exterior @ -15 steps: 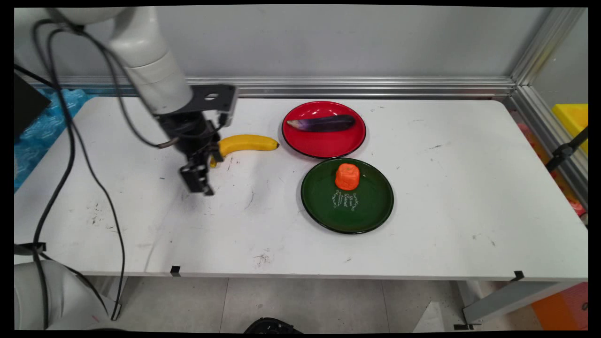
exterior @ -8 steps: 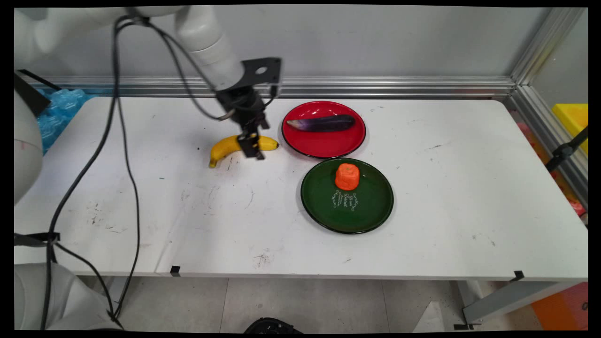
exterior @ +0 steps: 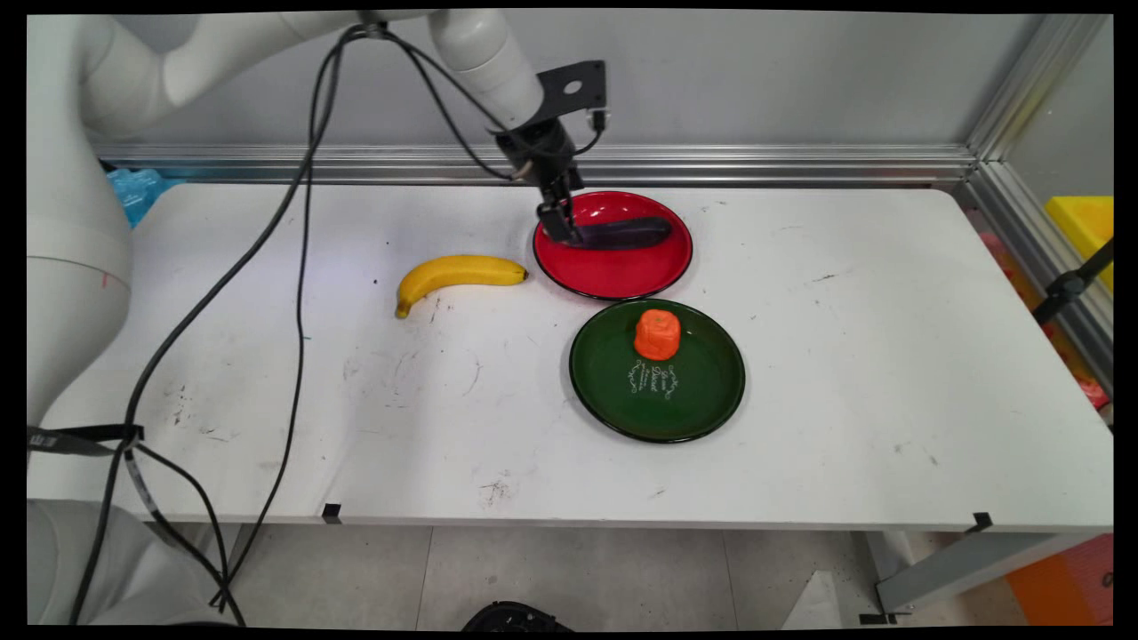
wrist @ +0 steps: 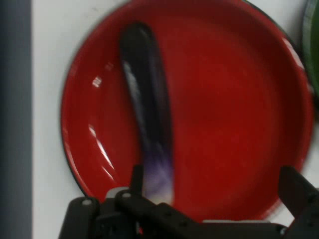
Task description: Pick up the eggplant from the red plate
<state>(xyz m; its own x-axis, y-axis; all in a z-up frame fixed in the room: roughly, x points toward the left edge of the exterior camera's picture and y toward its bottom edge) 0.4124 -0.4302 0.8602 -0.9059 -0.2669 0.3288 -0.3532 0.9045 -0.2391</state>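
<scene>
Eggplant (exterior: 622, 234) lies flat on the red plate (exterior: 613, 271), at the back of the white bench (exterior: 845, 373). The gripper (exterior: 560, 222) hangs over the eggplant's pale end, and its fingers (wrist: 294, 186) are spread open, holding nothing. One finger sits close beside that end, the other far out over the plate. Nearby, a green plate (exterior: 702, 391) carries an orange block (exterior: 658, 334). A banana (exterior: 458, 273) rests alone on the bench, just left of the red plate.
</scene>
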